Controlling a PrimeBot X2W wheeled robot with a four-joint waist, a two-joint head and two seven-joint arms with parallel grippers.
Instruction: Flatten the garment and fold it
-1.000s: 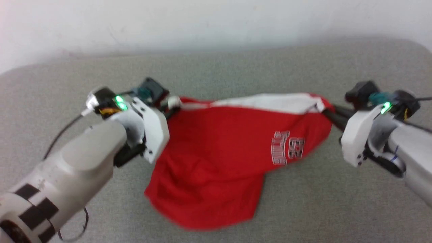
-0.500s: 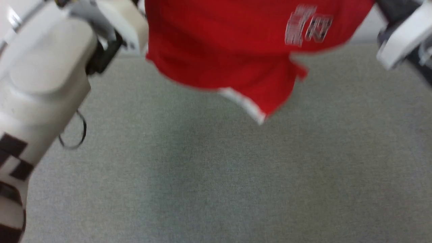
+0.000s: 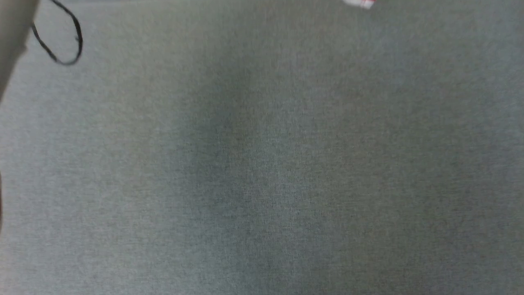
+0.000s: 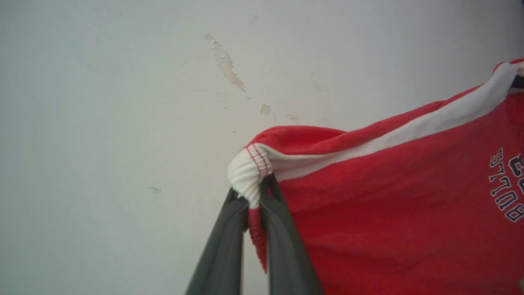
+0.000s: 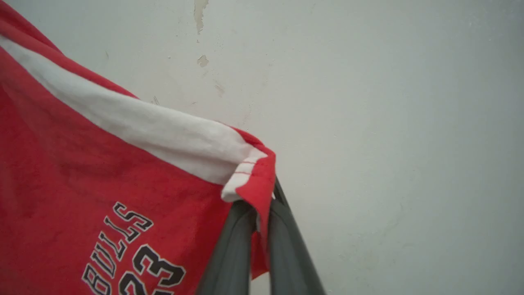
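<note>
Head view: a grey cloth surface [image 3: 262, 164] is seen from above, with a soft shadow down its middle. A loop of black cable [image 3: 61, 39] hangs at the upper left beside a pale forearm [image 3: 10, 28] at the frame's edge. A small scrap of white and red hem of the shorts [image 3: 360, 3] is seen at the top edge, blurred.

Left wrist view: the left tool [image 4: 253, 192] is clamped on a bunched white corner of the shorts [image 4: 389, 221], with red stitching showing at the pinch. The shorts are held up in the air in front of a pale wall [image 4: 123, 102], on which a patch of peeled paint [image 4: 227, 63] is visible. A white stripe [image 4: 409, 131] runs along the top edge toward the upper right, and part of the lettering [image 4: 507, 188] is cut off by the right border.

Right wrist view: the right tool [image 5: 260, 200] is closed on the opposite corner of the shorts [image 5: 82, 176], where red cloth is folded over white. The fabric hangs away to the left, and the "BULLS 23" print [image 5: 127, 254] is shown tilted at the bottom.
</note>
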